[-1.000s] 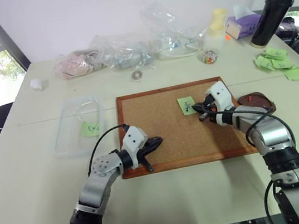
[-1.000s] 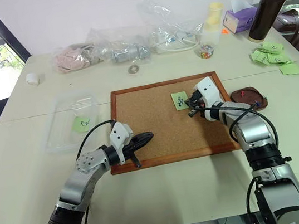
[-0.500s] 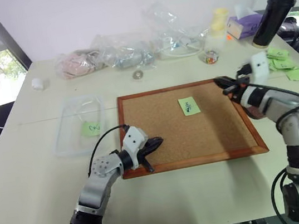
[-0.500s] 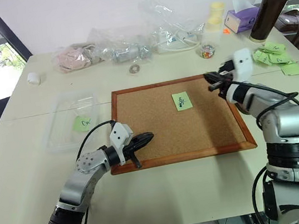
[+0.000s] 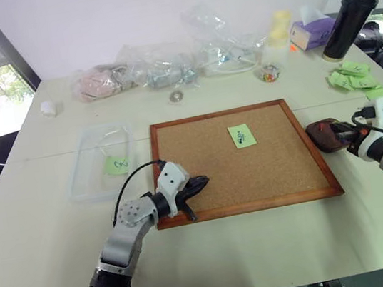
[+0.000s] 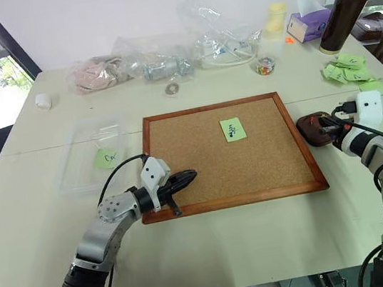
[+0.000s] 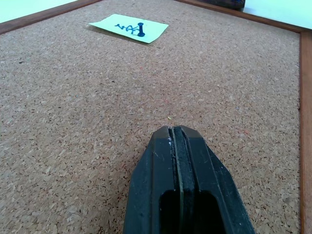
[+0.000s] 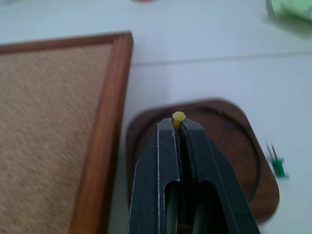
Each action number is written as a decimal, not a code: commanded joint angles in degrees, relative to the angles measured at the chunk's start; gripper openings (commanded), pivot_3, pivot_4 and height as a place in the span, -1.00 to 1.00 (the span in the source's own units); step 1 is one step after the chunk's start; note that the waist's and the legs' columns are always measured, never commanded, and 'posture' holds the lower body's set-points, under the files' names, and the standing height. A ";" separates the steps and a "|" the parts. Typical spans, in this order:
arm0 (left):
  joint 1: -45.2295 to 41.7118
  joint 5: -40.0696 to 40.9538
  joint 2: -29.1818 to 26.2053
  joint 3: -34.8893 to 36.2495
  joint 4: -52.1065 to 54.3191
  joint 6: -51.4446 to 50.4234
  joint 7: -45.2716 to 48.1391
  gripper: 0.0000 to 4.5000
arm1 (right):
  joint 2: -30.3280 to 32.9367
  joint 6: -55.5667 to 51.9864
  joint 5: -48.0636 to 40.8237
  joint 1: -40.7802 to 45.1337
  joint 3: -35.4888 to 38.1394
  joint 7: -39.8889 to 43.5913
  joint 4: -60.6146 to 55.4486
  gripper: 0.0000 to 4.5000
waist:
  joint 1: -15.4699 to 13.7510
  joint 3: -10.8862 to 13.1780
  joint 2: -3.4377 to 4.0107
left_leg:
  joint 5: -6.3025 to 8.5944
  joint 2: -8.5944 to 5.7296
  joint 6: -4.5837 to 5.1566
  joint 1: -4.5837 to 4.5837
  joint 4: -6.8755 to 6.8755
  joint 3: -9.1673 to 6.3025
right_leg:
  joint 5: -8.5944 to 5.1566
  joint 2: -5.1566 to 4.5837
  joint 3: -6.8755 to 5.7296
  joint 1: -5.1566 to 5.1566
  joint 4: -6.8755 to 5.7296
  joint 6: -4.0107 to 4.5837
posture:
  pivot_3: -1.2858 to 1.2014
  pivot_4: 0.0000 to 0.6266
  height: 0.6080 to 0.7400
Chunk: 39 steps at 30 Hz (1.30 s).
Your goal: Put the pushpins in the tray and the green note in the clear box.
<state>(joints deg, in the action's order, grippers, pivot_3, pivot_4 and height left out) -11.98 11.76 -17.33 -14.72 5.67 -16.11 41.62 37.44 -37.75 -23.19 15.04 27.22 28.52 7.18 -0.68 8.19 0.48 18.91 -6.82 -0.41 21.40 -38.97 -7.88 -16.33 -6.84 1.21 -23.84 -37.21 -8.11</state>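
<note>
Left gripper — fingers pressed together, empty, rested on the cork board at its near left edge.

Right gripper — carried from the green note, mid-board, right to the tray; clamped on a yellow pushpin, release judged next.

Clear box, far left — a scribbled green note is held.

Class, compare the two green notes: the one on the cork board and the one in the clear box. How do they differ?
The green note lies on the cork board, a blue pushpin still in it; the scribbled green note lies in the clear box. The first bears small marks, the second a looped scribble. Both are small, light-green squares.
</note>
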 commanded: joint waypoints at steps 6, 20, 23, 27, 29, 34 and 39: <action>0.52 -0.23 -0.49 -0.74 -0.14 -0.89 0.72 -1.00 | -0.14 3.96 0.30 -0.80 -1.02 0.93 2.68 -0.40 | -0.03 0.00 0.00 | 0.00 0.00 0.00 0.00 0.00 0.00 | 0.00 0.00 0.00 0.00 0.01 0.00 | 0.03 -0.52 0.86; 0.47 -0.19 -0.77 -0.56 -0.13 -0.96 1.12 -1.00 | 0.89 3.17 -2.49 0.45 1.32 0.99 0.15 0.95 | -0.01 0.00 0.00 | 0.00 0.00 0.00 -0.01 0.00 -0.01 | 0.00 0.00 -0.01 0.03 0.01 0.00 | 0.03 -0.52 0.86; 0.36 -0.17 -0.74 -0.57 -0.25 -0.91 1.22 -1.00 | 1.17 1.03 -4.82 1.94 1.40 1.37 -2.73 0.95 | -0.01 0.00 0.01 | 0.00 0.00 0.00 -0.01 0.00 -0.01 | 0.00 0.00 0.00 0.03 0.01 0.00 | 0.03 -0.52 0.86; 0.09 -0.20 -0.70 -0.63 -0.46 -0.82 1.44 -1.00 | 0.38 -3.65 -7.88 3.99 -0.89 1.30 -9.40 0.95 | -0.02 -0.01 0.01 | 0.00 0.01 0.00 -0.01 0.01 -0.02 | 0.00 0.00 0.00 0.02 0.01 0.00 | 0.03 -0.52 0.86; 0.02 -0.24 -0.69 -0.64 -0.53 -0.75 1.51 -1.00 | -0.40 -5.70 -8.74 4.49 -2.31 0.60 -12.45 0.95 | -0.07 -0.01 0.01 | 0.00 0.01 0.00 -0.01 0.00 -0.03 | 0.00 0.00 -0.01 0.02 0.02 0.00 | 0.03 -0.52 0.86; -0.03 -0.31 -0.51 -0.60 -0.50 -0.84 1.24 -1.00 | -3.74 -6.09 -6.94 4.43 -12.95 0.52 -19.65 0.95 | 0.00 0.00 0.00 | 0.00 0.02 0.00 0.00 0.01 -0.06 | 0.00 -0.01 -0.01 0.03 0.02 0.00 | 0.03 -0.52 0.86; -0.02 -0.43 -0.34 -0.47 -0.47 -1.00 0.86 -1.00 | -6.68 -3.53 -3.86 4.37 -21.29 1.30 -19.95 0.95 | -0.13 0.00 -0.01 | 0.00 -0.02 0.00 0.02 -0.01 -0.07 | 0.00 -0.02 -0.03 0.02 0.02 0.00 | 0.03 -0.52 0.86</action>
<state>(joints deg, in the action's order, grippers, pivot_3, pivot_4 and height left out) -12.49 11.75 -17.44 -14.88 5.64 -16.71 42.66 31.16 -43.15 -28.14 18.79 6.66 29.57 -11.47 -0.80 8.19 0.48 18.91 -6.84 -0.41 21.42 -38.99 -7.94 -16.33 -6.86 1.17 -23.82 -37.18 -8.12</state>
